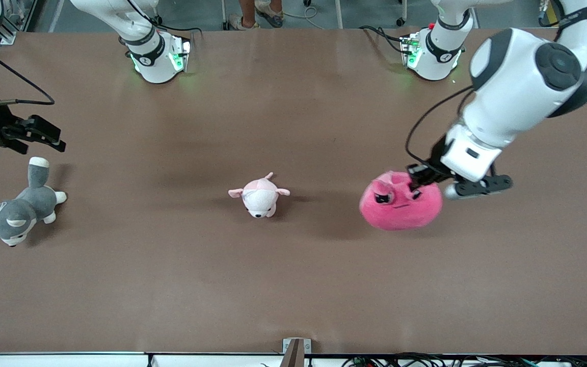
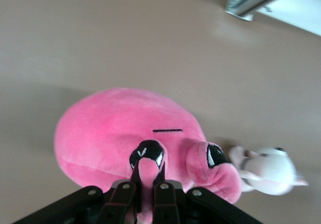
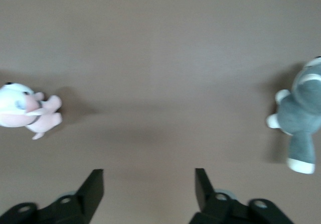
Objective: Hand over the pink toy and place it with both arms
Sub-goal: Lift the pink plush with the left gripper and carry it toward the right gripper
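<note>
Plush near the left arm's end of the table: the pink toy point(image 1: 400, 208), its top partly hidden by the left gripper point(image 1: 418, 184), whose fingers point(image 2: 161, 193) are pinched narrowly on a fold at one eye. Its shadow on the table point(image 1: 293, 285) is offset from it. Mid-table lies a small pale pink plush point(image 1: 259, 197). At the right arm's end edge lies a grey husky plush point(image 1: 18, 209); the right gripper point(image 1: 44, 135) waits over that edge, jaws wide, holding nothing
</note>
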Robot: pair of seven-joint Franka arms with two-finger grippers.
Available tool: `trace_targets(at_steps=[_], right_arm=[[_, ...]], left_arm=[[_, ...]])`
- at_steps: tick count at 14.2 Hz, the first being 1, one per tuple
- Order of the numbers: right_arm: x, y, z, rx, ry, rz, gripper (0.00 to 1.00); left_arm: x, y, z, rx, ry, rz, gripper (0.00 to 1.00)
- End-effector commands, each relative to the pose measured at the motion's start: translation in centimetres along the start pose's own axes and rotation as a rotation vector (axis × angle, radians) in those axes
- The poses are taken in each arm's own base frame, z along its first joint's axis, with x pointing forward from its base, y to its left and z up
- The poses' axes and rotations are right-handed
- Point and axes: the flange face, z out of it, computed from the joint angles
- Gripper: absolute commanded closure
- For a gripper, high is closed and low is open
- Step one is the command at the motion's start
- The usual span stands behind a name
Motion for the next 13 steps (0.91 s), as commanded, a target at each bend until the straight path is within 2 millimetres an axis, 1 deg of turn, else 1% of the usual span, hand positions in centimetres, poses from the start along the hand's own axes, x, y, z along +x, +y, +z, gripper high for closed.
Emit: trace_targets(at_steps=[1,2,3,4,5,6,7,9,12,13], right_arm=[[0.0,-1.7,-0.1,0.125,-0.008,0.011,0.24],[0.0,-2.4,0.1,0.186,-0.017,0.013,0.25],[-0.1,-3.2,0.1,0.231,-0.025,0.004,0.26],[-0.4,-4.6,0.3,0.270,-0.048,-0.010,0.26],[-0.5,-5.8,0.4,0.305,-0.064,-0.022,0.27],[-0.7,-6.6,0.4,0.358,-0.079,-0.022,0.27],[-0.8,-7.2,0.5,0.417,-0.098,-0.023,0.27],[-0.6,-8.0,1.2,0.496,-0.135,-0.019,0.27],[-0.8,-10.3,1.5,0.509,-0.145,-0.053,0.29],[-0.9,-11.2,1.6,0.516,-0.148,-0.065,0.29]], left_arm=[[-2.0,6.0,-0.3,-0.054,-0.030,-0.064,0.99],[-3.3,8.2,-0.5,-0.071,-0.035,-0.094,0.98],[-4.8,10.3,0.1,-0.078,-0.054,-0.133,0.96],[-5.7,11.6,0.2,-0.085,-0.064,-0.177,0.95],[-6.3,13.0,0.2,-0.099,-0.073,-0.220,0.98],[-7.5,14.9,-0.1,-0.116,-0.081,-0.250,0.99],[-8.4,16.1,-0.2,-0.125,-0.089,-0.279,0.99],[-11.1,18.5,0.4,-0.131,-0.113,-0.323,0.99],[-13.5,21.2,1.2,-0.143,-0.146,-0.367,0.99],[-13.9,22.1,1.3,-0.159,-0.149,-0.387,0.99]])
